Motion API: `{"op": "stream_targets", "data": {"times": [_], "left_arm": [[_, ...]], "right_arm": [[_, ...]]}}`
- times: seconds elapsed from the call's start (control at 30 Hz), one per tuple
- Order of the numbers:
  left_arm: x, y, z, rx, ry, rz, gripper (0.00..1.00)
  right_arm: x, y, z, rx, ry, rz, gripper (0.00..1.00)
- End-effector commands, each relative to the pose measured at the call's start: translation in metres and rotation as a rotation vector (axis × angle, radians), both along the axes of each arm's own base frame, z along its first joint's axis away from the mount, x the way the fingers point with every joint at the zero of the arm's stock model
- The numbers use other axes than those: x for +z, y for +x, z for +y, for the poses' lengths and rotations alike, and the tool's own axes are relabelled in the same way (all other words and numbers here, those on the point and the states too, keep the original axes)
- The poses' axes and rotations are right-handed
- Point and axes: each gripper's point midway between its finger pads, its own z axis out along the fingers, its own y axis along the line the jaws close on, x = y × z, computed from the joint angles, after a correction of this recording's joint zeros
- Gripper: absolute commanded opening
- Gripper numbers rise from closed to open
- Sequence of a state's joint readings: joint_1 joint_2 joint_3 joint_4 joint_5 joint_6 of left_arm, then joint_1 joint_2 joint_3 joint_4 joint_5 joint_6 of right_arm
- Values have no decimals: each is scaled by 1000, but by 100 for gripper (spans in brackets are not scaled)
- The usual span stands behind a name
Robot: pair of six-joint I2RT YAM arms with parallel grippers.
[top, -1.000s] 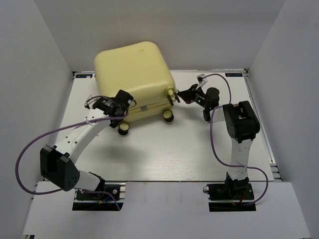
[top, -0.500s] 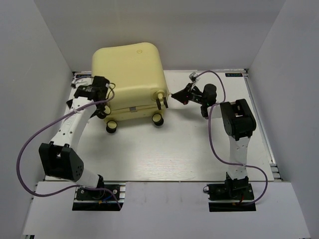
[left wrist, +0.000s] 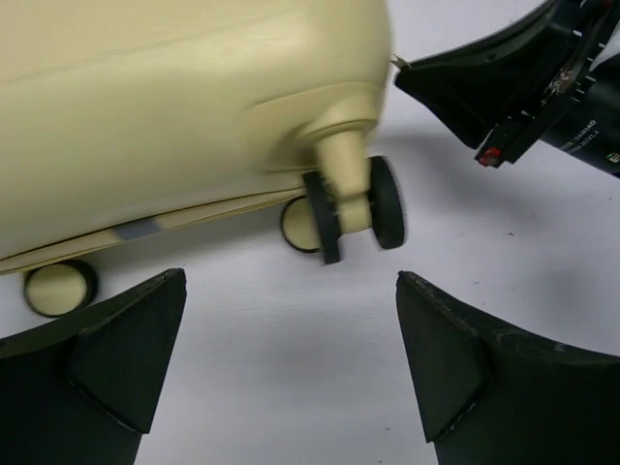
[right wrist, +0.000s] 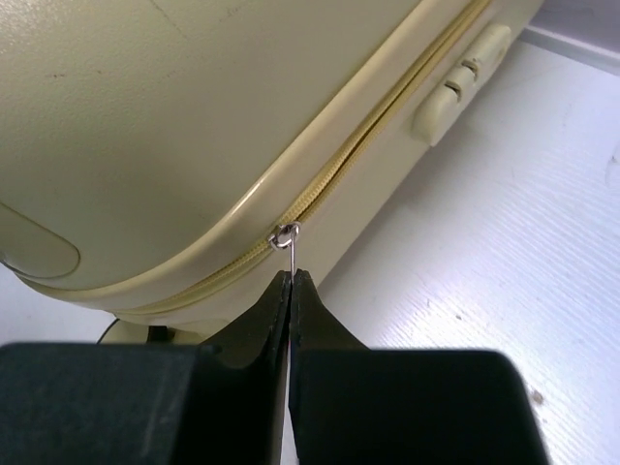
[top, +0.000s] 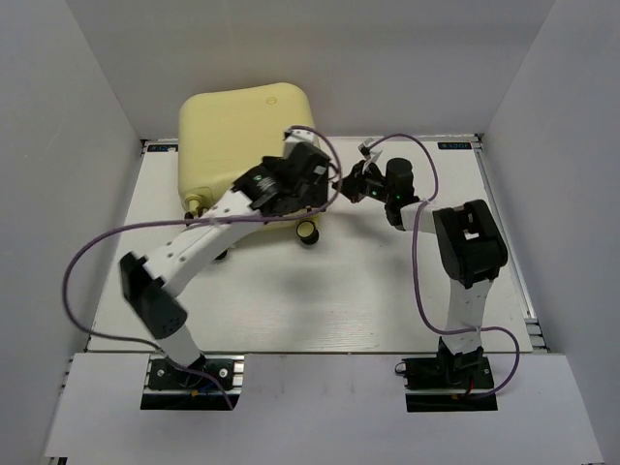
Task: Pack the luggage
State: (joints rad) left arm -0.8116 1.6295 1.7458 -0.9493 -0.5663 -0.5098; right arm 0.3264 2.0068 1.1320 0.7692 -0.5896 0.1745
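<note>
White surface (top: 387, 291) carries the luggage (top: 242, 126); right gripper (right wrist: 289, 289) pinches its zipper pull (right wrist: 286, 237), left gripper (left wrist: 291, 358) gapes wide beside a wheel (left wrist: 354, 208).

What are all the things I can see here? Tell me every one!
suitcase: one, pale yellow, far left of the table.
wheels: three in view, black and cream, at the suitcase's near edge.
zipper pull: one, silver, on the suitcase's seam.
table: one, white, under everything.
cables: two, purple, one along each arm.
left gripper: one, black, open, facing the wheels.
right gripper: one, black, shut on the zipper pull.
</note>
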Motion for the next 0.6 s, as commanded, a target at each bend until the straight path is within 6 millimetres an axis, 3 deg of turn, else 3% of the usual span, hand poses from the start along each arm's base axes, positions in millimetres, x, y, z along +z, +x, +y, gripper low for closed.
{"op": "stream_targets", "data": {"times": [0.0,0.07,0.13,0.17,0.4,0.47,0.53,0.57], "left_arm": [[-5,21,-40,-1,-34,-13,100],[-20,32,-55,-4,-25,14,100],[-18,36,-63,-6,-38,18,100],[-34,41,-66,16,-25,40,100],[-67,45,-53,146,18,81,100],[-76,50,-49,169,41,84,92],[-81,54,-45,192,56,80,77],[-83,57,-44,197,53,80,53]], "right_arm": [[19,15,-24,-123,-61,-70,0],[16,14,-24,-121,-70,-60,0],[16,14,-23,-119,-69,-51,0],[16,15,-24,-123,-67,-50,0],[22,13,-20,-101,-66,-50,0],[23,11,-19,-94,-62,-49,0],[25,6,-17,-76,-61,-48,0],[24,4,-17,-71,-61,-48,0]]}}
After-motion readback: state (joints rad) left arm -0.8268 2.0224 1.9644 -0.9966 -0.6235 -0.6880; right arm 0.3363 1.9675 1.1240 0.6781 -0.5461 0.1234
